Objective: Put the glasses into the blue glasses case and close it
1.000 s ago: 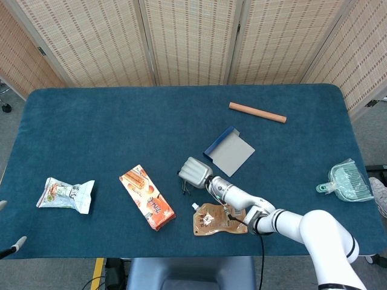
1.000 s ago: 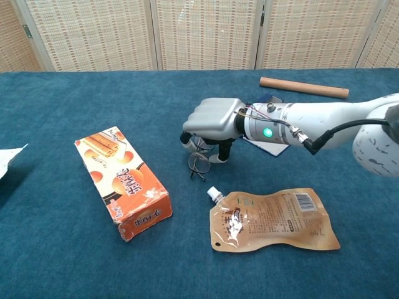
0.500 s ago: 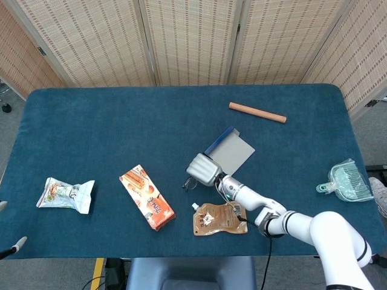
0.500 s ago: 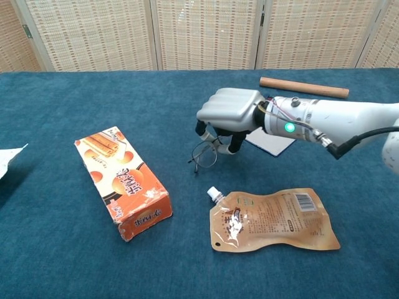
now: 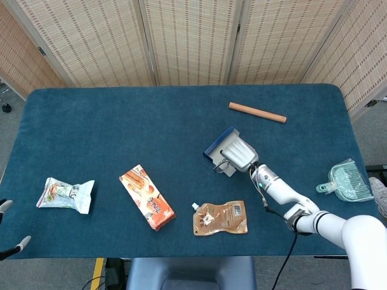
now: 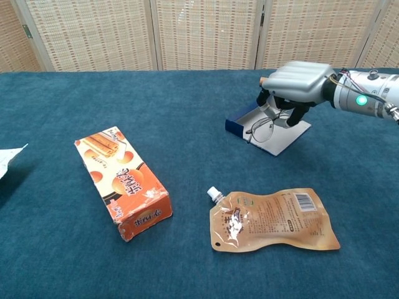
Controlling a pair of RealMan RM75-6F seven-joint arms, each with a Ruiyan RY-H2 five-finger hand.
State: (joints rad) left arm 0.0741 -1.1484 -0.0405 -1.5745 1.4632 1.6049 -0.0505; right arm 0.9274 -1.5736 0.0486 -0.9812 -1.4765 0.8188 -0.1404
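Note:
My right hand (image 5: 237,151) (image 6: 295,82) hovers over the open blue glasses case (image 5: 216,147) (image 6: 240,123) and holds the thin wire-framed glasses (image 6: 262,128) (image 5: 220,164), which hang below its fingers above the case's grey flap (image 6: 288,137). The case lies open right of the table's middle, blue tray to the left and grey lid spread to the right. Of my left hand only fingertips (image 5: 12,241) show at the head view's bottom left edge, apart and holding nothing.
A brown spouted pouch (image 5: 219,218) (image 6: 272,219) lies near the front edge. An orange snack box (image 5: 147,197) (image 6: 123,181) sits to the left, a white snack bag (image 5: 66,194) further left. A wooden rod (image 5: 257,112) lies behind the case. A teal dustpan (image 5: 346,181) is at the right edge.
My right hand lifted the glasses off the table near the pouch and carried them back and to the right, ending over the open case.

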